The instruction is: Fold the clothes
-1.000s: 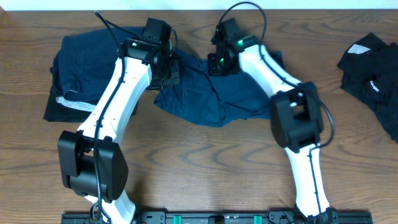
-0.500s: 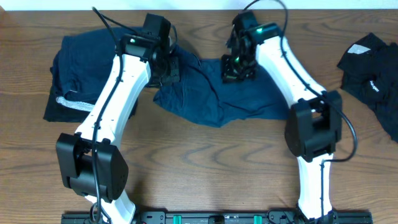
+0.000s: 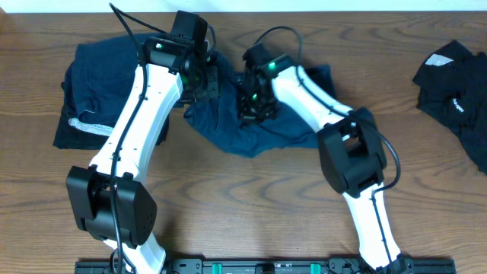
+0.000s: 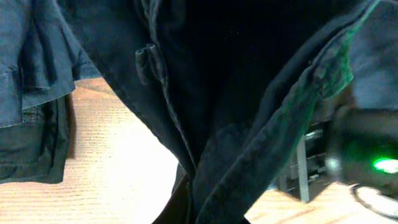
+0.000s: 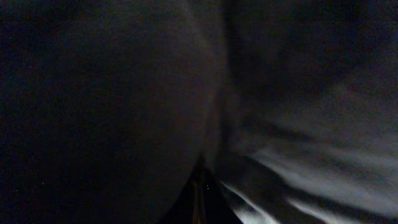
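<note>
– Two grippers on one garment?
– Yes. Both are at the navy shorts, which are partly lifted off the table by the left one. The left gripper pinches a fold: in its wrist view the cloth gathers to a point at its tips.
– And the right gripper?
– Just beside the left one, buried in the same cloth. Its fingers are pressed together; its camera sees only dark fabric.
– What else is near?
– A folded blue pile lies outward of the left gripper, partly under its arm. A black garment with white marks lies well apart, outward of the right gripper, cut off by the frame edge.
</note>
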